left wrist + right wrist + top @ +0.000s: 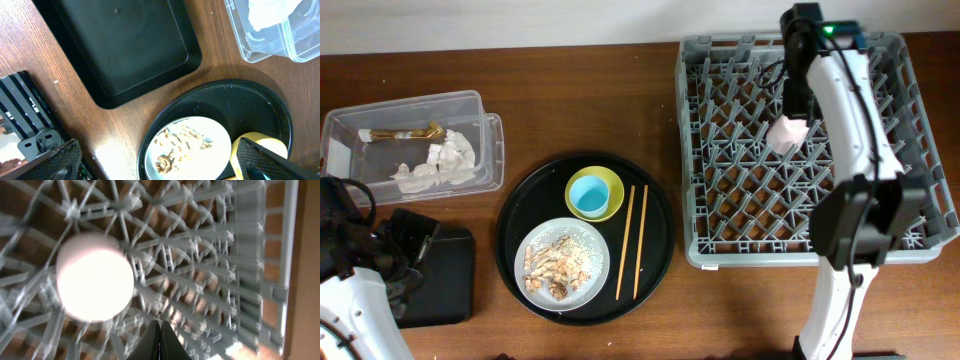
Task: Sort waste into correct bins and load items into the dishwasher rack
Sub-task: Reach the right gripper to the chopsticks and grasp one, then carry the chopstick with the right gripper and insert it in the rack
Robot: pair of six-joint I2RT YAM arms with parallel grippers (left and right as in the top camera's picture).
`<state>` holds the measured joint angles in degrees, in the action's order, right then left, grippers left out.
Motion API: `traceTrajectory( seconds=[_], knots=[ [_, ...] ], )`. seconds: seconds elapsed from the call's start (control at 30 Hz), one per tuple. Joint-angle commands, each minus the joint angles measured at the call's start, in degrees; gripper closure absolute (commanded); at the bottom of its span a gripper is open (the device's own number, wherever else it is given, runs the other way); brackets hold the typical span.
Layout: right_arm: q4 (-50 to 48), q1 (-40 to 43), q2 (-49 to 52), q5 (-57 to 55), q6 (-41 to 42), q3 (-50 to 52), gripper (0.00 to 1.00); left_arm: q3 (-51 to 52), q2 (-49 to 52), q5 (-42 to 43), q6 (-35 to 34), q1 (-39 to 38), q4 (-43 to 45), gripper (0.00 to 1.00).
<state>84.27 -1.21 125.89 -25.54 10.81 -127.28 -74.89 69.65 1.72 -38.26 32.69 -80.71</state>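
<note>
The pink cup (787,133) lies in the grey dishwasher rack (920,120); in the right wrist view it is a bright disc (95,277) among the rack pegs (210,280). My right gripper (794,108) (160,332) is shut and empty just beside the cup. My left gripper (160,162) is open and empty above the shallow black rectangular tray, left of the white plate (200,130) with food scraps (558,262). The light-blue cup (588,196) sits inside the yellow bowl (610,180). The chopsticks (632,242) lie beside the plate. The clear tub (470,105) holds napkins (440,165) and a brown wrapper (405,132).
The plate, bowl and chopsticks rest on a large round black tray (520,215). The shallow black rectangular tray (125,45) lies at the front left (445,275), partly under my left arm. The tub's corner (260,45) is beside it.
</note>
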Motion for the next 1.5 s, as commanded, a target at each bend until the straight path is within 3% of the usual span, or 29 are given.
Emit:
traceTrajectory(
  seconds=[0.0, 0.03, 0.07, 0.13, 0.23, 0.33, 0.4, 0.5, 0.57, 0.6, 0.63, 0.67, 0.87, 0.9, 0.93, 0.97, 1.23, 1.33, 1.47],
  knots=[
    [4.3, 0.0, -9.9, 28.3, 2.1, -0.3, 0.89, -0.2, -0.1, 0.0, -0.3, 0.1, 0.0, 0.01],
    [5.1, 0.0, -11.1, 38.9, 2.1, -0.3, 0.39, -0.2, -0.1, 0.0, -0.3, 0.1, 0.0, 0.01],
    [7.2, -0.5, -11.3, 48.6, 1.7, -0.3, 0.24, -0.2, -0.1, 0.0, -0.3, 0.1, 0.1, 0.01],
    [11.2, -4.8, -11.1, 50.8, 1.5, -0.2, 0.33, -0.2, -0.1, 0.0, -0.3, 0.1, 0.0, 0.01],
    [12.3, -16.7, -11.1, 40.3, 3.1, -0.2, 0.33, -0.2, -0.1, 0.0, -0.3, 0.1, 0.0, 0.01],
    [12.6, -28.0, -11.1, 22.3, 22.6, 2.3, 0.32, -0.2, -0.1, 0.0, -0.3, 0.1, 0.0, 0.01],
    [11.0, -34.4, -11.1, 22.1, 31.4, 7.6, 0.32, -0.2, -0.1, 0.0, -0.3, 0.1, 0.0, 0.01],
    [2.9, -42.2, -11.1, 22.0, 34.9, 18.4, 0.26, -0.2, -0.1, 0.0, -0.3, 0.1, 0.0, 0.01],
    [0.2, -42.6, -11.1, 21.8, 34.9, 19.1, 0.21, -0.2, -0.1, 0.0, -0.3, 0.1, 0.0, 0.01],
    [-0.6, -42.6, -11.1, 21.6, 34.7, 19.1, 0.26, -0.2, -0.1, 0.0, -0.3, 0.1, 0.0, 0.01],
    [-0.7, -42.6, -11.1, 20.1, 34.8, 20.3, 0.42, -0.2, -0.1, 0.0, -0.3, 0.1, 0.0, 0.01],
    [-2.0, -42.7, -11.1, 20.2, 36.3, 22.2, 0.46, -0.2, -0.1, 0.0, -0.3, 0.1, 0.0, 0.01],
    [-23.1, -42.6, -11.1, 27.8, 37.3, 39.4, 0.48, -0.2, -0.1, 0.0, -0.3, 0.1, 0.0, 0.01],
    [-26.0, -42.6, -11.1, 27.9, 37.3, 41.9, 0.55, -0.2, -0.1, 0.0, -0.3, 0.1, 0.0, 0.01],
    [-27.3, -42.6, -11.1, 27.9, 37.3, 43.3, 0.67, -0.2, -0.1, 0.0, -0.3, 0.1, 0.0, 0.01],
    [-28.5, -42.6, -11.1, 27.9, 37.3, 44.7, 0.69, -0.2, -0.1, 0.0, -0.3, 0.1, 0.0, 0.01],
    [-37.3, -42.8, -11.1, 30.0, 37.3, 51.0, 0.7, -0.2, -0.1, 0.0, -0.3, 0.1, 0.0, 0.01],
    [-38.3, -43.1, -11.1, 29.4, 37.3, 51.8, 0.9, -0.2, -0.1, 0.0, -0.3, 0.1, 0.0, 0.01],
    [-38.2, -43.0, -11.1, 29.7, 37.3, 51.7, 0.96, -0.2, -0.1, 0.0, -0.3, 0.1, 0.0, 0.01]
  ],
)
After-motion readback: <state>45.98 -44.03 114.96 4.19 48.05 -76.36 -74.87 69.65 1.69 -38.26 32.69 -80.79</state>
